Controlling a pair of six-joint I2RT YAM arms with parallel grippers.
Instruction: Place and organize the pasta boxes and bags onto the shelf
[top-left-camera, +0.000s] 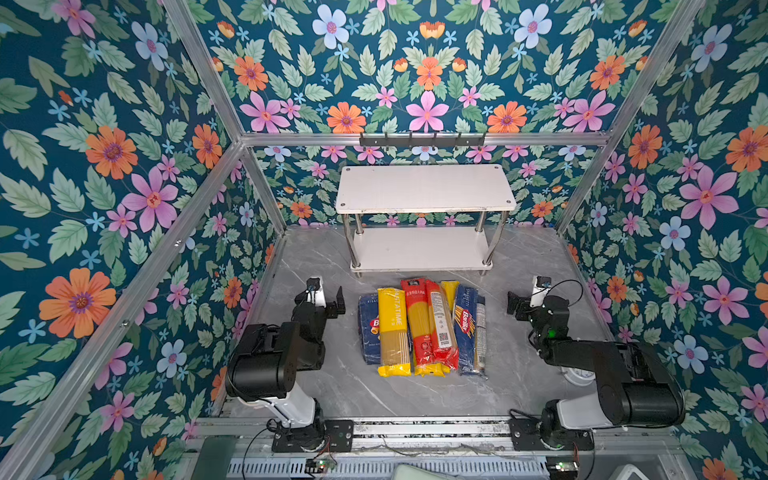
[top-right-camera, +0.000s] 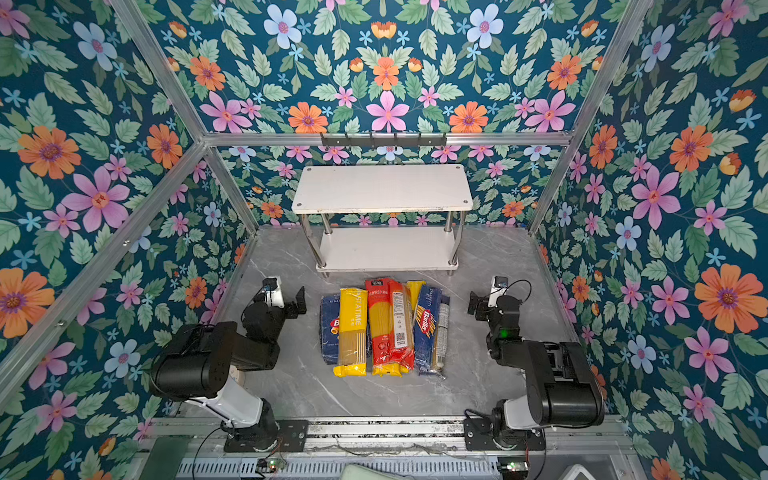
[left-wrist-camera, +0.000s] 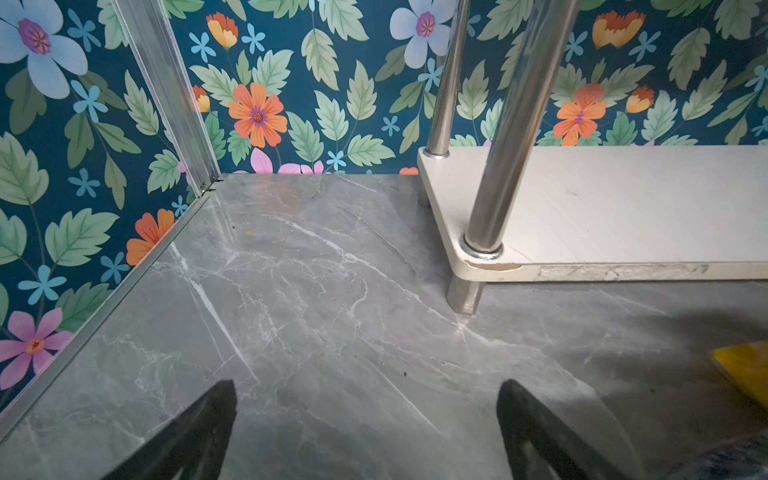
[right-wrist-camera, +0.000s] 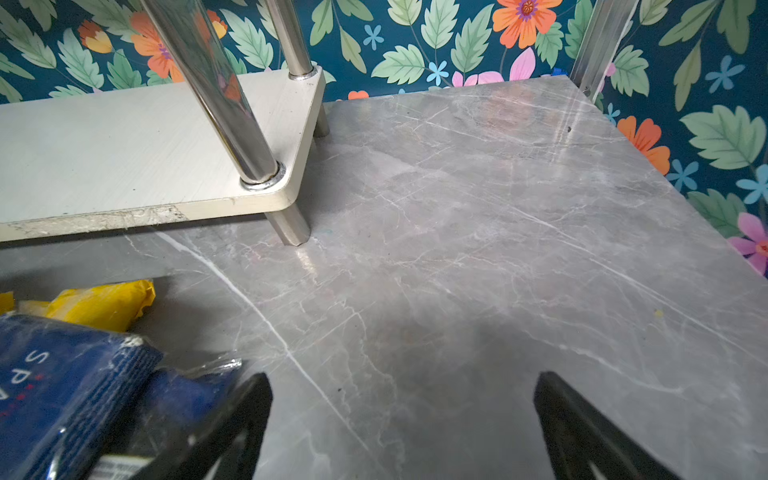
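A grey marbled tabletop (top-left-camera: 523, 266) lies inside walls of floral wallpaper (top-left-camera: 428, 75) edged with aluminium bars (top-left-camera: 291, 139). A black hook rail (top-left-camera: 422, 140) is fixed to the back bar above the shelf (top-left-camera: 424, 189). The shelf stands at the back centre with both white boards bare, and its front chrome posts (top-left-camera: 351, 245) flank the way onto the lower board (top-left-camera: 419, 249). Just in front of that board the packs lie in one tight row, lengthwise toward the shelf. The pasta box (top-left-camera: 368, 332) is at the left end, partly covered by a yellow bag (top-left-camera: 392, 328). Next come two red bags (top-left-camera: 419, 324), with another yellow end (top-left-camera: 450, 291) showing behind them. The dark blue Barilla bag (top-left-camera: 464, 328) follows, and the clear bag (top-left-camera: 481, 324) closes the right end. Both arms are folded low with their elbows back by the front rail and their wrists aimed at the shelf. The left gripper (top-left-camera: 337, 305) hangs left of the box and apart from it; in its wrist view its fingers (left-wrist-camera: 216, 415) are spread wide over bare marble, holding nothing. The right gripper (top-left-camera: 515, 307) sits right of the clear bag. Its fingers (right-wrist-camera: 582, 424) are likewise spread and empty, one of them near the blue bag's end.
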